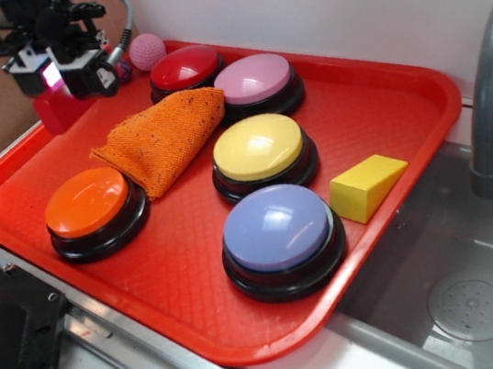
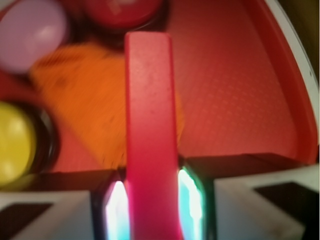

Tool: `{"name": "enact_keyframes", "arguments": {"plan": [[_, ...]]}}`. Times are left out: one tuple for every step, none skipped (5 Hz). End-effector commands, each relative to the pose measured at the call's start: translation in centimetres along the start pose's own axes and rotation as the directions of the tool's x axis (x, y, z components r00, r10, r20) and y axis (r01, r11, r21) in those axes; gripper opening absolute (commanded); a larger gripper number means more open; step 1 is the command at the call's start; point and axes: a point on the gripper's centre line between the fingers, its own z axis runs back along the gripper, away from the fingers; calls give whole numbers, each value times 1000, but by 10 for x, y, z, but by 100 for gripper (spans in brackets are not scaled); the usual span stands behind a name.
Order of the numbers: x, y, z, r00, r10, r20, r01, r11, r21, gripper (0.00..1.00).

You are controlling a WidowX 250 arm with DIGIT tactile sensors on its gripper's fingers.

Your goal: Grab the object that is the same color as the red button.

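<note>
Wrist view: the gripper (image 2: pixel 152 200) pinches the red block (image 2: pixel 150 125) between its two glowing pads (image 2: pixel 116 210), the bar running up the middle of the blurred frame. Exterior view: the block (image 1: pixel 57 111) hangs above the tray's (image 1: pixel 385 117) back-left corner, its top hidden by the gripper (image 1: pixel 63 77). The red button (image 1: pixel 184 67) is just behind the orange cloth (image 1: pixel 161 137).

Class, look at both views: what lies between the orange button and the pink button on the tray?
The orange cloth lies between the orange button and pink button, a corner against the latter; the exterior view shows it.
</note>
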Motion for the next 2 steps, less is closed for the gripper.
{"name": "enact_keyframes", "arguments": {"plan": [[-8,-25,13,929,-369,15,368,929,31,0],[-7,-24,17,928,-371,27,370,928,32,3]]}}
